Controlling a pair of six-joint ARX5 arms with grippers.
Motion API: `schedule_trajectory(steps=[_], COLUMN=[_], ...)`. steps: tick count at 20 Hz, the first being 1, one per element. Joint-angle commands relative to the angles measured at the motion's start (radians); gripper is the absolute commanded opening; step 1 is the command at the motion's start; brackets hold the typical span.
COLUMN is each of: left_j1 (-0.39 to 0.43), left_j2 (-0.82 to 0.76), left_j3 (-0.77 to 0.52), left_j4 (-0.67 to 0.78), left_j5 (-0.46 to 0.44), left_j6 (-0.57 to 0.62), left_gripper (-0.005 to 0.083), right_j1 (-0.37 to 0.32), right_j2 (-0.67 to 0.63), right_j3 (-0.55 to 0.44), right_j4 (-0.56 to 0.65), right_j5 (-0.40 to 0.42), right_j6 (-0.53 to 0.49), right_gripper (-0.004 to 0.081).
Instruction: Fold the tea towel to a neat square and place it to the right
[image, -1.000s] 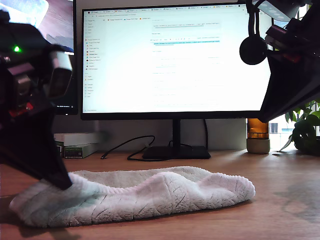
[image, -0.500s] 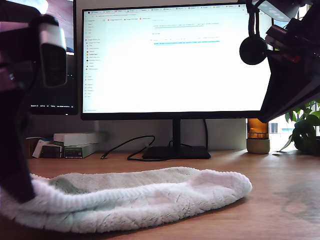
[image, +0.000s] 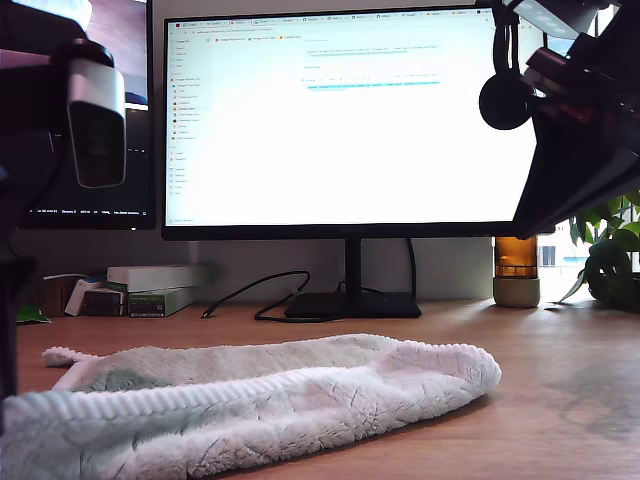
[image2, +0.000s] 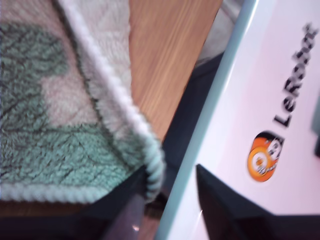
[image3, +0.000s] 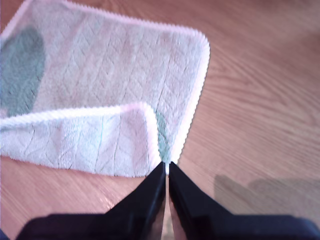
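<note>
Open at tea towel (image2: 60, 125) hem, first end effector (image2: 170, 195)

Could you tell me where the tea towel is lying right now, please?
The tea towel lies on the wooden desk in front of the monitor, reaching to the exterior view's lower left edge.

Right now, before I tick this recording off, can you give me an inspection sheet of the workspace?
Surface: wooden table, bare beside the towel.
Job's things: tea towel lies flat, one flap folded over, not yet a square.
Clutter: boxes and an amber bottle at the back.
Hands: the towel's corner hem sits at my first hand, jaws open; my second hand is shut, holding nothing.
Cables: black cable by the monitor stand.
Surroundings: lit monitor; plant at the exterior view's right; white LeRobot-marked panel.
</note>
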Motion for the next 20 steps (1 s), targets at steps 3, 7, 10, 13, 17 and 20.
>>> schedule_trajectory(steps=[3,7,10,13,17,20], left_j1=[-0.017,-0.026,-0.021,0.008,0.063,0.102], left_j2=[0.005,0.005,0.004,0.004,0.004,0.005], left_j3=[-0.004,-0.004,-0.004,-0.004,-0.004,-0.004], left_j4=[-0.038,-0.058,-0.062,-0.034,0.092,0.258], left_j5=[-0.047,-0.078,-0.226,-0.414,-0.447,-0.292], left_j6=[0.019,0.020,0.038,0.056,0.060,0.025], left_gripper=[0.0404,0.0475,0.0475,0.0406,-0.0038,-0.0024], right_j1=[0.002,0.002,0.002,0.002,0.002,-0.006], right_j2=[-0.003,-0.003,-0.003,-0.002,0.039,0.113], right_j3=[0.008,0.008,0.008,0.008,0.008,0.008], right_j4=[0.008,0.010,0.012,0.010,0.015,0.047], right_j5=[-0.002,0.000,0.000,0.000,-0.004,-0.068], right_j6=[0.001,0.001,0.001,-0.001,-0.061,-0.095], right_gripper=[-0.0010,-0.0010,-0.0010,-0.0011,-0.0010,-0.0010])
